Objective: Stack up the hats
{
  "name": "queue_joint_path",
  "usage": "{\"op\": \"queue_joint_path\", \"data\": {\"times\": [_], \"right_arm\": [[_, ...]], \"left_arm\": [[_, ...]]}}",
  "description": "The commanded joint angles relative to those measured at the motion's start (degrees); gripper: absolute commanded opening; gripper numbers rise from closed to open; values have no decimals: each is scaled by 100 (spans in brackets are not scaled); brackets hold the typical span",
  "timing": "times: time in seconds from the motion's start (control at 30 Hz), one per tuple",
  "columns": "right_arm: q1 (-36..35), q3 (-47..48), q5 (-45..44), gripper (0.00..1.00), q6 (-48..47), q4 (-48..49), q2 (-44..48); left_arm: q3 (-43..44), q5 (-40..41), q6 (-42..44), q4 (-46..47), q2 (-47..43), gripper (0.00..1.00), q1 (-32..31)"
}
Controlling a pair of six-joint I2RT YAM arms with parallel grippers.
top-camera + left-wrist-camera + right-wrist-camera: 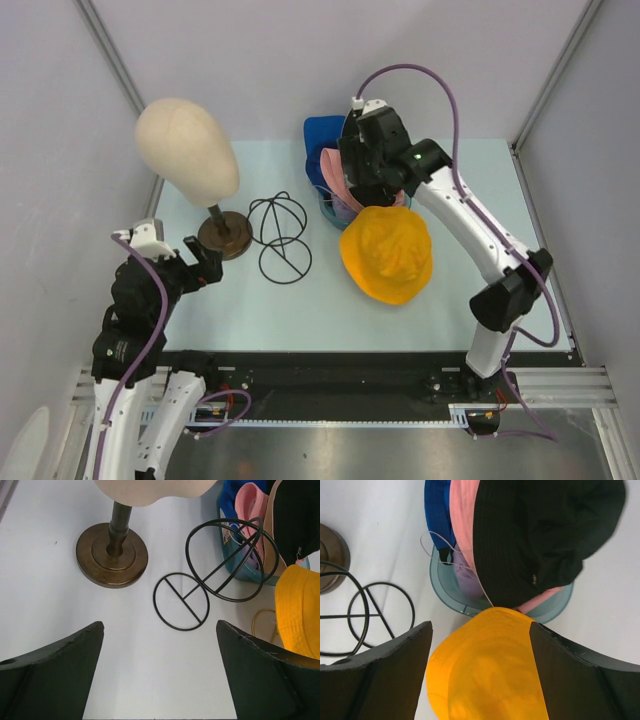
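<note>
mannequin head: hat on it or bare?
Bare. The mannequin head shows plain cream all over in the top view; the orange hat sits on a gold wire stand.

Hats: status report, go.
Left gripper open, empty. Right gripper open above orange hat, not gripping. Black hat tops pile beside it. Wire stand apart, left.

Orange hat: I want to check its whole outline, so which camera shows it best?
The top view: the orange hat shows whole and unblocked. The left wrist view catches only its edge at the right; the right wrist view crops it at the bottom.
</note>
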State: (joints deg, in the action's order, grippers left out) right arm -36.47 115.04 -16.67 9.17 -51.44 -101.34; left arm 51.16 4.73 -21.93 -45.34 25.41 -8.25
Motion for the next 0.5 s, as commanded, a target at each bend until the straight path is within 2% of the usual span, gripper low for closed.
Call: {"op": "queue_joint_path", "data": {"times": [0.0, 0.2, 0.33, 0.47], "right_arm": [[-36, 456, 181, 83, 84, 74, -752], [-194, 1527, -196, 82, 32, -462, -1871], [-273, 1600, -704, 81, 93, -613, -2389], [-212, 1398, -1373, 81, 234, -552, -2504]], "left_arm": [[43, 124, 119, 490, 411, 100, -27], [167, -7, 295, 913, 597, 100, -27], [149, -148, 321, 738, 579, 100, -27], [131, -105, 225, 746, 500, 100, -27]]}}
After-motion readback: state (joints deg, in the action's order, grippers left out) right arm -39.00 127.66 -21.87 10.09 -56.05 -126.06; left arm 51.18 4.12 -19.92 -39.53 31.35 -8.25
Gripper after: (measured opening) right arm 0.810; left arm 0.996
